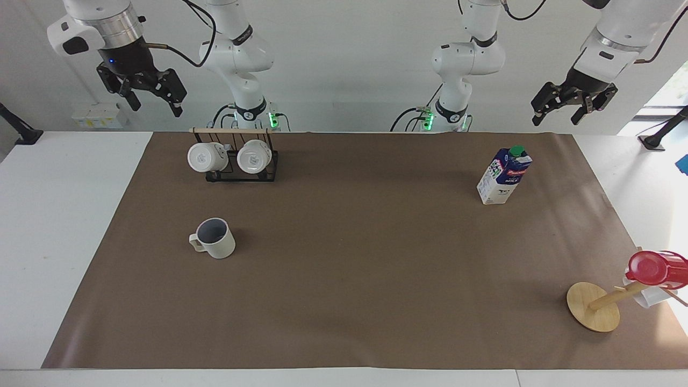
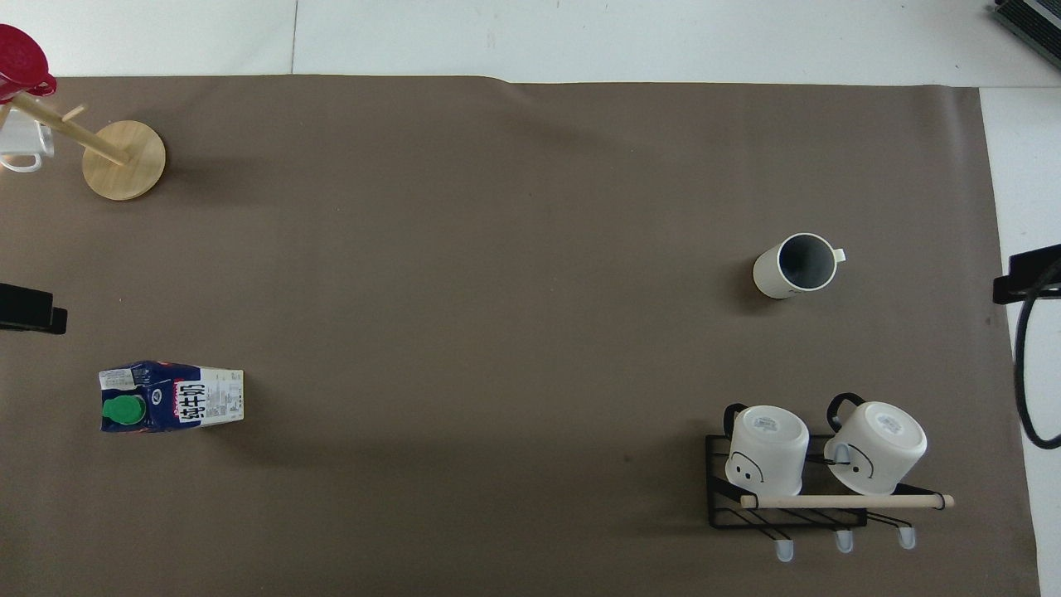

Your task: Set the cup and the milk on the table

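The cup [image 1: 215,238] [image 2: 794,265], a cream-white mug with a grey-blue inside, stands upright on the table's brown paper [image 1: 349,269] toward the right arm's end. It is farther from the robots than the mug rack. The milk [image 1: 503,176] [image 2: 170,396], a white and dark-blue carton with a green cap, stands upright on the paper toward the left arm's end. My right gripper [image 1: 156,102] hangs open and empty, high over the table's edge at the robots' end. My left gripper [image 1: 559,115] hangs likewise, open and empty. Both arms wait, far from either thing.
A black wire rack [image 1: 242,172] [image 2: 721,506] holding two white mugs stands near the right arm's base. A wooden mug tree [image 1: 594,306] [image 2: 124,162] carries a red cup [image 1: 653,267] at the corner of the paper farthest from the robots, at the left arm's end. White tabletop [image 1: 64,215] borders the paper.
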Robot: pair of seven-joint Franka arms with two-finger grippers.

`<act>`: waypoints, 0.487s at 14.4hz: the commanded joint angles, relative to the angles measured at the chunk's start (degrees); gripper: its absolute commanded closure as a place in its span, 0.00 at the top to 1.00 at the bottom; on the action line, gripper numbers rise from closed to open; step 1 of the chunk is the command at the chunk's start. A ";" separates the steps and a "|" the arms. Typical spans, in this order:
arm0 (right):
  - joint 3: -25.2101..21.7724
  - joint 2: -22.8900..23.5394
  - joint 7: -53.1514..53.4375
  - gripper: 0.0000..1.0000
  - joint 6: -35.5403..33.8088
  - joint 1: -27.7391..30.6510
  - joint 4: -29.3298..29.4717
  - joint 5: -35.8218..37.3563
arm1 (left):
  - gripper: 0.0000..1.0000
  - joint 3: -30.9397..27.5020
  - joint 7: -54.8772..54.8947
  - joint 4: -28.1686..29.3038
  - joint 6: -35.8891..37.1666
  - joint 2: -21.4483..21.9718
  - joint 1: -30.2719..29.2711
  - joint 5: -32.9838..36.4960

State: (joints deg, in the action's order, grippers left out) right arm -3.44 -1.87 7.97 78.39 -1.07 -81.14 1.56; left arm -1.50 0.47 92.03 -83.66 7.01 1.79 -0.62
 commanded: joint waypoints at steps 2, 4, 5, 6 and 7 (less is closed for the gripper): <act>0.18 -0.42 -1.99 1.00 -0.43 0.71 0.01 -0.68 | 1.00 0.18 0.23 -0.10 0.61 0.38 -0.03 0.54; 0.18 -0.59 -1.64 1.00 -0.35 0.71 -0.16 -0.68 | 1.00 0.18 0.23 -0.10 0.61 0.38 -0.38 0.54; 0.18 -0.77 -1.47 1.00 -0.43 0.71 -0.25 -0.59 | 1.00 0.18 0.23 -0.10 0.61 0.38 -0.55 0.54; 0.18 -0.86 -1.55 1.00 -0.43 0.71 -0.25 -0.59 | 1.00 0.10 0.23 -0.10 0.61 0.38 -0.56 0.54; 0.18 -0.86 -1.56 1.00 -0.35 0.71 -0.25 -0.68 | 1.00 0.10 0.14 -0.10 0.52 0.38 -0.56 0.54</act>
State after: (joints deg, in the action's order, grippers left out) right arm -3.43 -1.89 7.97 78.39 -1.07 -81.12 1.56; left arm -1.62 0.47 92.03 -83.66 7.01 1.78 -0.62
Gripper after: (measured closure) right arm 0.000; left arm 0.000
